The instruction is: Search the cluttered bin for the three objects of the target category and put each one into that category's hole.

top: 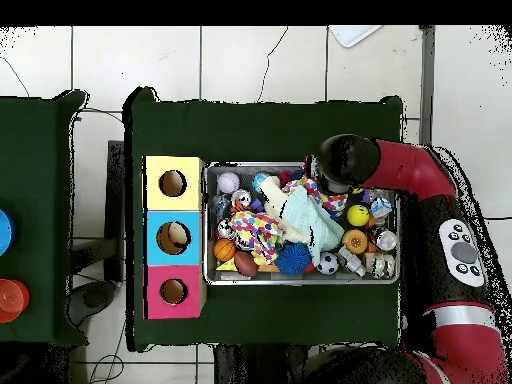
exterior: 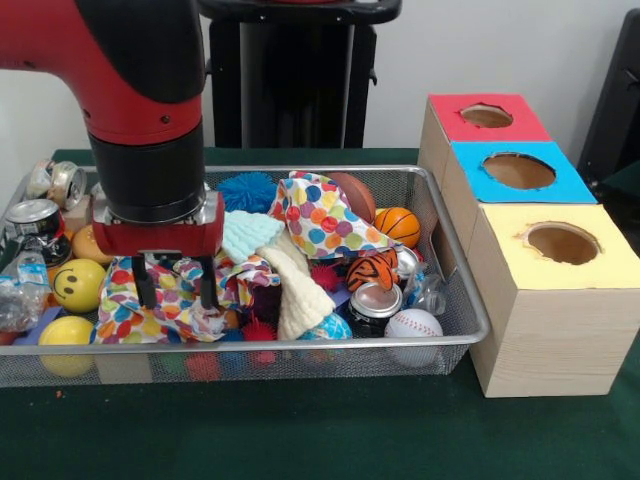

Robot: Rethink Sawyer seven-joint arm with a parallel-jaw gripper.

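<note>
While the gripper (exterior: 177,283) hangs in the bin (exterior: 462,300), its fingers stand apart, tips touching a polka-dot cloth (exterior: 160,300). Balls, cans and cloths crowd the bin: a smiley ball (exterior: 78,284), a baseball (exterior: 413,323), a basketball (exterior: 398,225). Beside it on the green counter (exterior: 300,430) stand red (exterior: 487,117), blue (exterior: 518,171) and yellow holes (exterior: 562,243), all unobstructed. No lettering is legible.

A red Sawyer arm (exterior: 130,60) with black cylindrical wrist section, red mounting plate and two black fingers (exterior: 146,282); grey button pad (top: 462,247) on its link
</note>
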